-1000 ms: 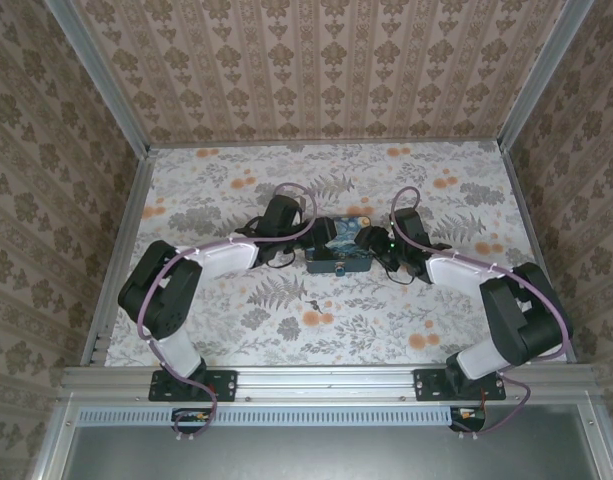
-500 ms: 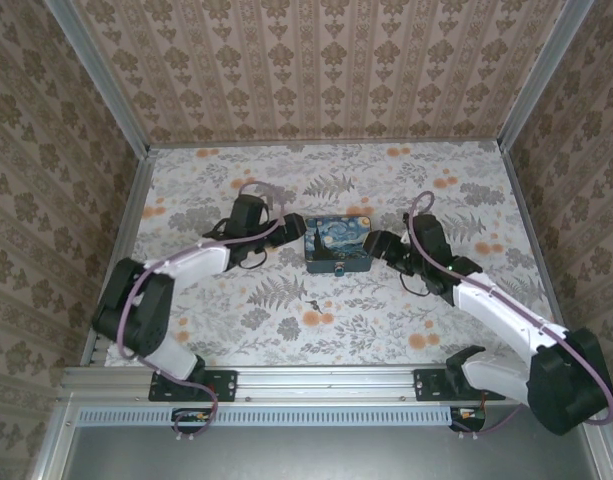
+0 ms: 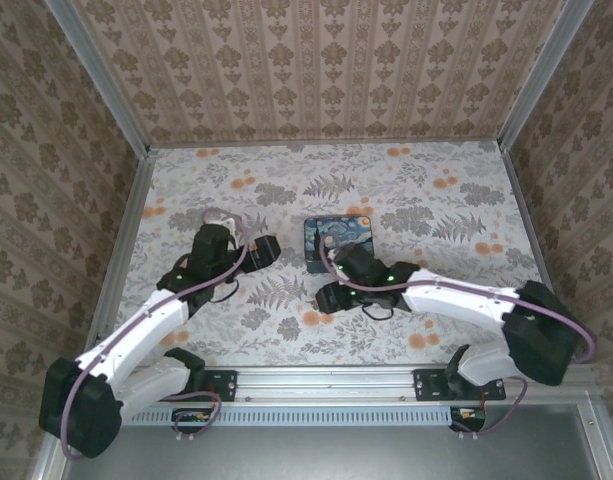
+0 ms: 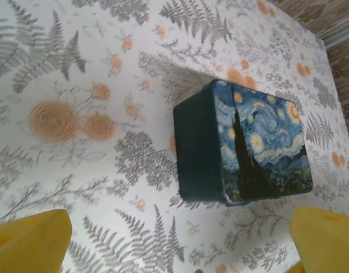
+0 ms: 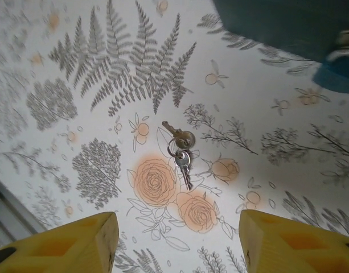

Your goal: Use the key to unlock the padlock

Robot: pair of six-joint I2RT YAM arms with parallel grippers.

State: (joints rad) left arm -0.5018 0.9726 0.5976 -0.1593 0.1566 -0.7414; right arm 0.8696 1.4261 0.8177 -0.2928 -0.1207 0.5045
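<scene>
From above, the left gripper (image 3: 268, 249) sits left of the swirl-painted box (image 3: 338, 238), and the right gripper (image 3: 324, 296) is low over the table (image 3: 436, 190) in front of it. At the left wrist, yellow fingers (image 4: 32, 239) stand wide apart, facing the box. At the right wrist, fingers (image 5: 66, 244) are apart. The key (image 5: 180, 149) lies flat on its ring ahead, and the padlock (image 5: 337, 77) is blurred at the box's edge.

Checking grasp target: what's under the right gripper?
Keys on a ring, flat on the floral table, below the right gripper's open jaws. What lies under the yellow fingers themselves is hidden.
</scene>
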